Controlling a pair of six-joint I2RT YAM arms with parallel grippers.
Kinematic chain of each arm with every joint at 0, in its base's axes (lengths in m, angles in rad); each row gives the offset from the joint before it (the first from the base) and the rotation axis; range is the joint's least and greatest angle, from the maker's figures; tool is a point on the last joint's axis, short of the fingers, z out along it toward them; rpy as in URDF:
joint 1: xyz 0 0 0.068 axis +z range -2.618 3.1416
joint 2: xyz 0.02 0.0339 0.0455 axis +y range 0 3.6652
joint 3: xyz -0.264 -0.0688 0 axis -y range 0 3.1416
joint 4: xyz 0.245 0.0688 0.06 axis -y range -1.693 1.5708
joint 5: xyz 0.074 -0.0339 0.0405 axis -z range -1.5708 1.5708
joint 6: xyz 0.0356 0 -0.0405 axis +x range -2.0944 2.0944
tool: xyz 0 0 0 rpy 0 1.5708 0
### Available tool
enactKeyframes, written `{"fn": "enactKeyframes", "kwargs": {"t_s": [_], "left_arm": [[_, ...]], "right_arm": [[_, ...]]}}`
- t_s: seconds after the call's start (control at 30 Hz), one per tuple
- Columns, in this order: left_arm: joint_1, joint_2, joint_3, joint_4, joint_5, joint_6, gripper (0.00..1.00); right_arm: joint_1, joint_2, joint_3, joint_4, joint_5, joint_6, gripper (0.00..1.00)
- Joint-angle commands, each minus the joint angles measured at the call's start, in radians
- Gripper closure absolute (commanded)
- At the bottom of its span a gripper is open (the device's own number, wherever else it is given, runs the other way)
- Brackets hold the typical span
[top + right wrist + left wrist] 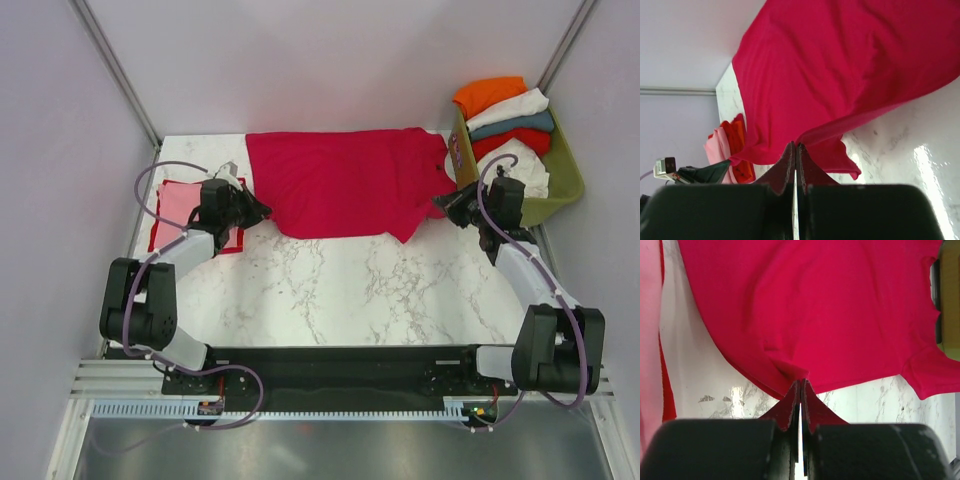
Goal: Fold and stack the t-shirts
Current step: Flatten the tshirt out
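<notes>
Left wrist: crimson t-shirt [815,315] edge pinched between the left fingers [789,407].

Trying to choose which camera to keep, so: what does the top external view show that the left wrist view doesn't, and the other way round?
Only top external: the right arm and the folded shirts piled in the basket. Only left wrist: up close, the left jaws shut on a pinch of crimson cloth. Both: the crimson t-shirt spread on the marble table, with the pink t-shirt beside it.
</notes>
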Motion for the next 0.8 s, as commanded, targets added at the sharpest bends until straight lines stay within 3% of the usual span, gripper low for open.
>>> {"fn": "enactKeyframes", "kwargs": {"t_s": [0.0, 0.17, 0.3, 0.5, 0.77], "left_arm": [[-0.013, -0.045, -0.037, 0.111, 0.010, 0.004, 0.98], [-0.045, 0.000, -0.002, 0.010, -0.102, 0.057, 0.98], [-0.082, 0.096, 0.143, -0.177, -0.255, 0.105, 0.98], [-0.111, 0.282, 0.361, -0.409, -0.412, 0.154, 0.98], [-0.093, 0.386, 0.469, -0.574, -0.562, 0.090, 0.98]], "right_arm": [[-0.002, -0.105, -0.077, 0.057, 0.028, -0.066, 1.00], [0.001, -0.211, -0.190, 0.054, 0.020, -0.077, 1.00], [0.035, -0.245, -0.224, 0.025, 0.048, -0.128, 1.00], [0.079, -0.190, -0.216, 0.009, 0.091, -0.160, 1.00], [0.262, -0.128, -0.196, 0.020, 0.218, -0.166, 1.00]]}}
